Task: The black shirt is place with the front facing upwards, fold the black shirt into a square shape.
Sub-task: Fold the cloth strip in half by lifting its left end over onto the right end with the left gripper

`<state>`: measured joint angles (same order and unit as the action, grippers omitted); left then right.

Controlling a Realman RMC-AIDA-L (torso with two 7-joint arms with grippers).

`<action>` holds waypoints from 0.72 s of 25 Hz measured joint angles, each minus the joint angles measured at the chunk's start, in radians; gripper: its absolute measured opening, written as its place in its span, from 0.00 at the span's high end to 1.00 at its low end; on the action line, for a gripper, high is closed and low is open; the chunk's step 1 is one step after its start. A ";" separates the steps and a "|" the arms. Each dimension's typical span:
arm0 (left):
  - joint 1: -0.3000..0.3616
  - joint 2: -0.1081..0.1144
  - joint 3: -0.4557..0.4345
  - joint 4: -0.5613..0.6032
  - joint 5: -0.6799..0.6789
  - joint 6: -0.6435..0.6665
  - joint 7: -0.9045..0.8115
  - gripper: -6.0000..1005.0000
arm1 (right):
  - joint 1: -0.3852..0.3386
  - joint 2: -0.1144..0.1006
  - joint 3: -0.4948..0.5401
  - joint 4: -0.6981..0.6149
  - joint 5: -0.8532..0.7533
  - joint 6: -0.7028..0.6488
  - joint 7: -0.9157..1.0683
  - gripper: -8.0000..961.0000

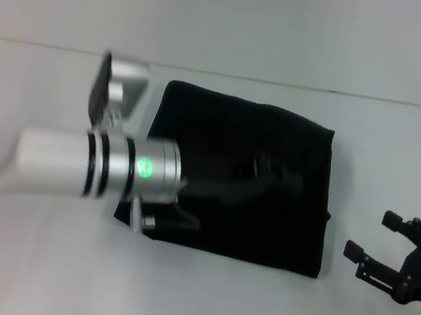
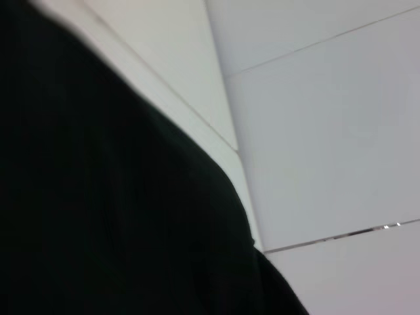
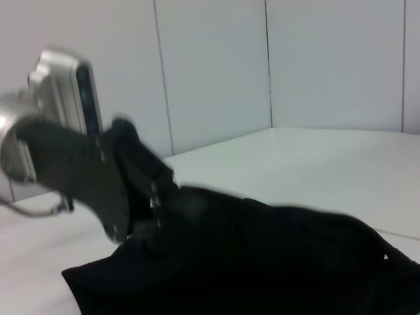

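Note:
The black shirt [image 1: 264, 223] lies folded into a rough rectangle in the middle of the white table, with no print showing. My left arm reaches in from the left, and its black left gripper [image 1: 272, 176] is low over the shirt's middle. In the right wrist view the left gripper [image 3: 134, 190] meets the cloth of the shirt [image 3: 275, 256] near one raised edge. The shirt [image 2: 98, 197] fills most of the left wrist view. My right gripper [image 1: 371, 235] rests open just off the shirt's right edge, holding nothing.
The white table [image 1: 187, 299] runs out on all sides of the shirt, with a pale wall behind it [image 1: 297, 26]. The silver left wrist [image 1: 144, 167] hangs over the shirt's left edge.

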<state>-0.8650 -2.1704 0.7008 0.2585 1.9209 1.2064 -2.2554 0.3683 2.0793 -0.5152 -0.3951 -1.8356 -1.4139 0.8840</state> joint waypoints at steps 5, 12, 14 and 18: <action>0.004 -0.001 0.001 -0.036 -0.012 -0.014 0.042 0.95 | 0.015 0.006 -0.001 0.008 0.001 0.015 -0.002 0.04; 0.008 0.004 0.000 -0.019 -0.012 0.022 0.044 0.95 | 0.092 0.014 -0.003 0.027 0.004 0.091 -0.020 0.04; 0.010 0.004 0.001 -0.016 -0.012 0.025 0.045 0.95 | 0.132 0.015 -0.004 0.045 0.005 0.156 -0.032 0.04; 0.014 0.004 0.004 -0.017 -0.013 0.027 0.045 0.95 | 0.212 0.018 0.001 0.095 0.023 0.279 -0.063 0.04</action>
<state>-0.8513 -2.1664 0.7043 0.2417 1.9081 1.2333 -2.2104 0.5801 2.0968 -0.5144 -0.2999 -1.8122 -1.1351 0.8207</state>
